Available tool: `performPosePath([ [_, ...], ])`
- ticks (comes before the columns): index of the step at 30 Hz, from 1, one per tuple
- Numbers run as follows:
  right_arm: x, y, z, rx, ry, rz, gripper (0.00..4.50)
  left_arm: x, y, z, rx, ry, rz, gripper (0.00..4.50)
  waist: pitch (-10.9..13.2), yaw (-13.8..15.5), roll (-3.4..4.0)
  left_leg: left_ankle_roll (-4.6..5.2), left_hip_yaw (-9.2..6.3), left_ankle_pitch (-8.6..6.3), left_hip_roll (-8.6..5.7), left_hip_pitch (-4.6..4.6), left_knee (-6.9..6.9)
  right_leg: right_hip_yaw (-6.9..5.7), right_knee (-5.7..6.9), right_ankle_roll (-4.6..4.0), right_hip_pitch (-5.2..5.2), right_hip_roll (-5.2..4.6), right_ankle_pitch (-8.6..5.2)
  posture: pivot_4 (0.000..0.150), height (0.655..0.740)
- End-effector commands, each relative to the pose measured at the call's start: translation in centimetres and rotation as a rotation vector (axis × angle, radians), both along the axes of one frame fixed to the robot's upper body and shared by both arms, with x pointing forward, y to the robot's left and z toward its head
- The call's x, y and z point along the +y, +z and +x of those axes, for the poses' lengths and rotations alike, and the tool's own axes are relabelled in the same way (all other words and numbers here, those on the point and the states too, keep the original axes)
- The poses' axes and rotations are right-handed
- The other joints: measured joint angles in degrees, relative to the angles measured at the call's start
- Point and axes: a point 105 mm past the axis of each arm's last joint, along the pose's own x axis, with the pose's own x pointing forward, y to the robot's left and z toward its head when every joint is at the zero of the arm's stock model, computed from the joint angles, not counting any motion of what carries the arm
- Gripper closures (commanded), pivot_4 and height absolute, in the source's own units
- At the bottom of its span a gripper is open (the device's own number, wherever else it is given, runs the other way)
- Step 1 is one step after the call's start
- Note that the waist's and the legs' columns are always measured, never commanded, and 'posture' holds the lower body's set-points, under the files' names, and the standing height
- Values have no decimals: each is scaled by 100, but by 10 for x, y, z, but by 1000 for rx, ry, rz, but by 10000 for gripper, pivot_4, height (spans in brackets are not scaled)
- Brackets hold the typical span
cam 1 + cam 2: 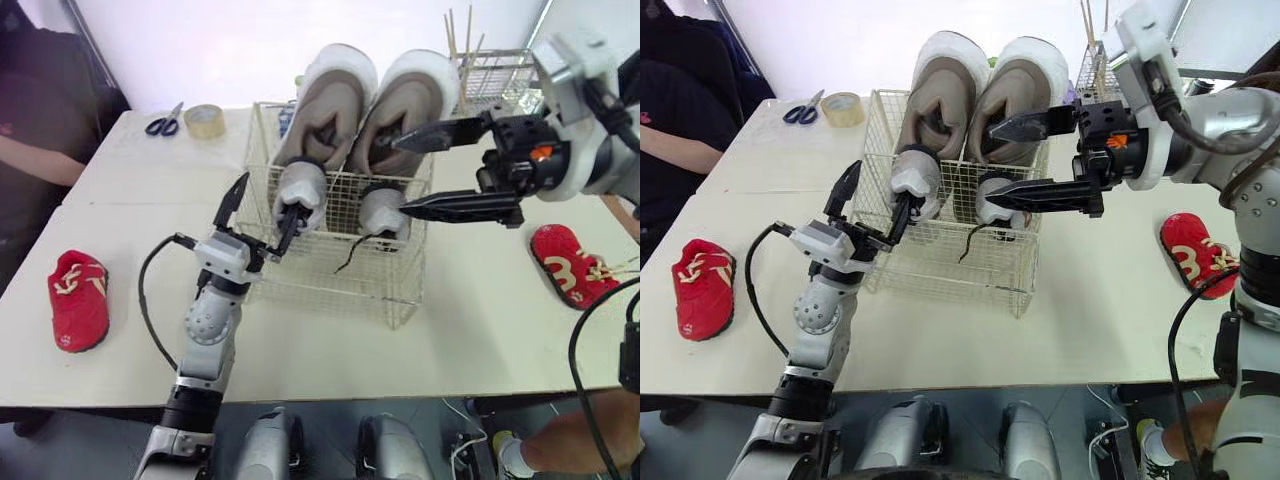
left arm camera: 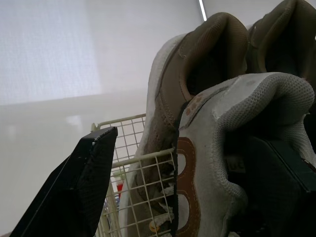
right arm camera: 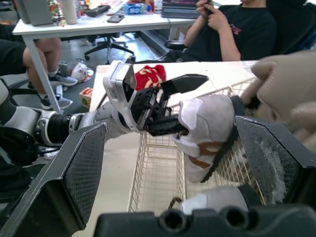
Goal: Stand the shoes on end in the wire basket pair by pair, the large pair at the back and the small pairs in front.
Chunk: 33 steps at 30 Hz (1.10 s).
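The wire basket stands mid-table. Two large tan shoes stand on end at its back. Two small grey-white shoes stand in front of them. My left gripper is open: one finger is inside the left small shoe, the other finger is outside the basket wall. My right gripper is open wide over the right small shoe, holding nothing. One red shoe lies at the table's left, another at its right.
Scissors and a tape roll lie at the back left. A second wire rack with sticks stands behind my right arm. A person sits at the left edge; a person's leg is at the front right.
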Motion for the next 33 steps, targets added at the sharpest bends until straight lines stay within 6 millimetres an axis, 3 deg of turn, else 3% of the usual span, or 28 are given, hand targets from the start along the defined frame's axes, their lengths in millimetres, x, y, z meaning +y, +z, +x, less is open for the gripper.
performPosePath([
  [1,0,9,-4,-57,12,20,0,19,-18,0,111,33,21,3844,0,-57,0,0,0,0,4,0,-3,0,1,11,-2,4,6,1500,7400],
  [9,0,5,-1,-46,19,35,0,31,5,-23,126,-56,57,3844,7,-268,-2,-2,-2,-2,19,-1,-28,3,0,16,-15,31,9,1500,7400],
  [18,4,2,2,-41,44,41,0,29,35,-20,191,-170,-33,3844,43,-158,-54,-4,1,-1,6,-14,-14,3,-9,-4,-15,16,-2,1500,7400],
  [24,2,2,3,-42,50,39,0,40,42,-31,315,-296,-3,3844,65,-155,-65,-4,1,-1,7,-17,-17,3,-9,-2,-20,14,-1,1500,7400],
  [31,1,-2,5,-30,53,50,0,51,41,-59,641,-572,9,3844,96,-154,-79,-8,-1,0,7,-17,-17,2,-8,-4,-21,7,-3,1500,7400],
  [33,-2,-1,5,-24,44,58,0,58,47,-58,657,-567,40,3844,103,-136,-76,-10,-3,0,4,-17,-17,1,-9,-4,-19,1,-4,1500,7400],
])
